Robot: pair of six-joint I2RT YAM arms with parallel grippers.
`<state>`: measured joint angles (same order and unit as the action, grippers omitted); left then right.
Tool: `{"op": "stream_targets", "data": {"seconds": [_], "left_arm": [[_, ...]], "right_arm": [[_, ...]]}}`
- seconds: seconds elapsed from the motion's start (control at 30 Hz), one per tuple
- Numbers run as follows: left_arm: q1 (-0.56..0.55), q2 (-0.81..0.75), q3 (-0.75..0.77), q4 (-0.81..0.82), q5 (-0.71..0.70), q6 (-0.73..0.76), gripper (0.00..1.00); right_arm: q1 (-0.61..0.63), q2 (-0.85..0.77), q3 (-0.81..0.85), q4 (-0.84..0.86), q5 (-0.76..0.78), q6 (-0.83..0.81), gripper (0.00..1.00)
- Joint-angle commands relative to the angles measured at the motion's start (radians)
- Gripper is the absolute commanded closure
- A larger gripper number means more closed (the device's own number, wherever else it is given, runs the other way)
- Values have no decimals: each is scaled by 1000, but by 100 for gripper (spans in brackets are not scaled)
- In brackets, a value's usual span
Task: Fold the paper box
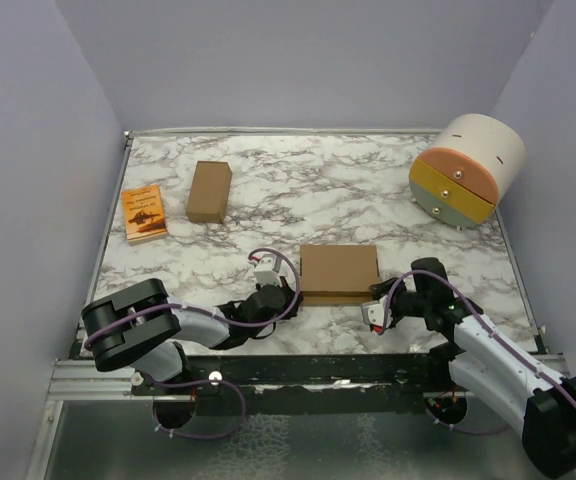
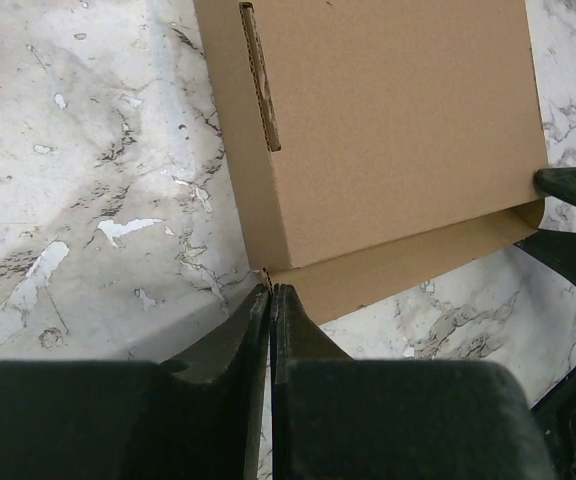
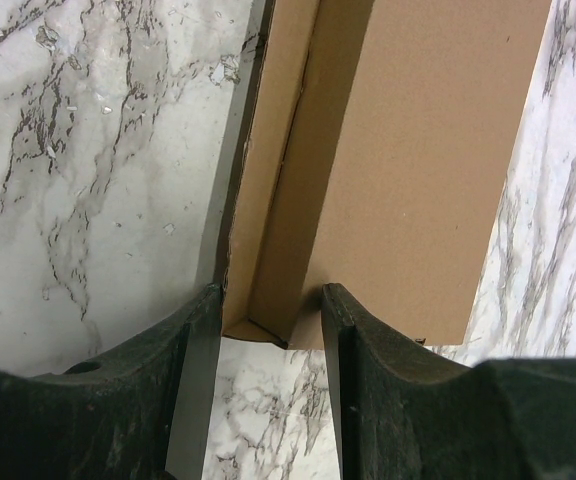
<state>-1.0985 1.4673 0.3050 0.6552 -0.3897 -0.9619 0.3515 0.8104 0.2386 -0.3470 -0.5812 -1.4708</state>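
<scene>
Plain brown cardboard all over the paper box [image 1: 340, 268], shallow and wide, lid down, just toward 6 o'clock from the middle of the desk [image 1: 308, 205]. At 10 o'clock, a small orange booklet [image 1: 145, 213] with dark lettering and a small picture on the cover, too small to read. At 11 o'clock, a narrower brown carton [image 1: 209, 191], likewise plain, well apart from the paper box. At 2 o'clock, a cream round drawer unit [image 1: 466, 170] with pink, yellow and grey-green fronts and small knobs.

Left tool [image 2: 271, 292] pressed together, tips touching the box's near corner at its 7 o'clock. Right tool [image 3: 268, 305] at the box's 5 o'clock corner, pinching the cardboard there: one finger outside the side wall, the other against the lid's edge.

Desk surface of white marble pattern with grey and dark veins. Pale lilac-grey walls on three sides. Along 6 o'clock, a metal rail [image 1: 88, 380] carrying both arm bases.
</scene>
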Motion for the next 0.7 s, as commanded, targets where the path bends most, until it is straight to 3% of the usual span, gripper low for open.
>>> {"op": "stream_targets", "data": {"seconds": [0.0,0.4,0.67], "left_arm": [[-18,5,12,-11,36,25,92],[-17,-47,52,-99,32,3,72],[-16,-64,138,-297,3,-51,63]], "right_arm": [[1,-3,-5,-44,2,22,57],[1,-5,-8,-47,4,17,57],[1,-1,-9,-48,6,13,57]]}}
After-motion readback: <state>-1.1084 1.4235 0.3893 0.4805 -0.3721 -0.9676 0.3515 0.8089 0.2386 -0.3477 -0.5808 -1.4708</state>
